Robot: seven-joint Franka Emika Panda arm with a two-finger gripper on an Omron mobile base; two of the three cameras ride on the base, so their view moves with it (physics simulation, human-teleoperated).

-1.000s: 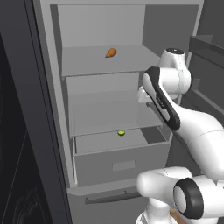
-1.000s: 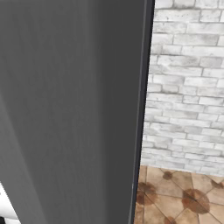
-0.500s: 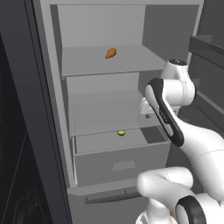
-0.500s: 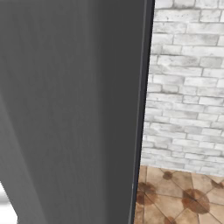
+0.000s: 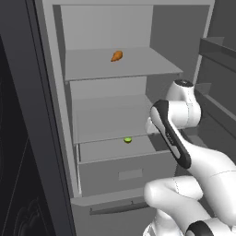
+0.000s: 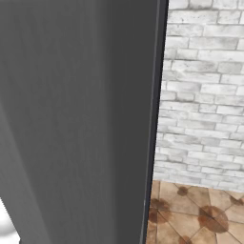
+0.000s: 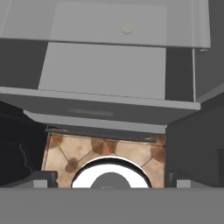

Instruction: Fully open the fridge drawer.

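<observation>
So the drawer [image 5: 124,173] is in the fridge [image 5: 50,92]; in the left base view it sits at about 6 o'clock from centre, its flat front with the little recess facing us and the open top showing a small green thing [image 5: 127,140] lying inside toward the back; just under it, further toward 6, is the lower panel [image 5: 115,207] with the long dark slot, which isn't the one we care about.

Up at 12 o'clock there's an orange item [image 5: 116,56] on the upper shelf [image 5: 120,64], well apart from everything else.

Hand view looks down over the drawer; its front edge [image 7: 100,101] runs across the middle, the green thing [image 7: 127,28] shows pale near 12, and tiled floor [image 7: 105,146] peeks out toward 6.

The gripper [image 7: 109,180]: I only see two dark tips at 7 and 5 o'clock along the bottom, set wide apart with nothing between them; looks spread and empty to me, not touching the drawer.

Progress guess: can't tell how much travel the box has left; if any, what's left is a pull on the front.
</observation>
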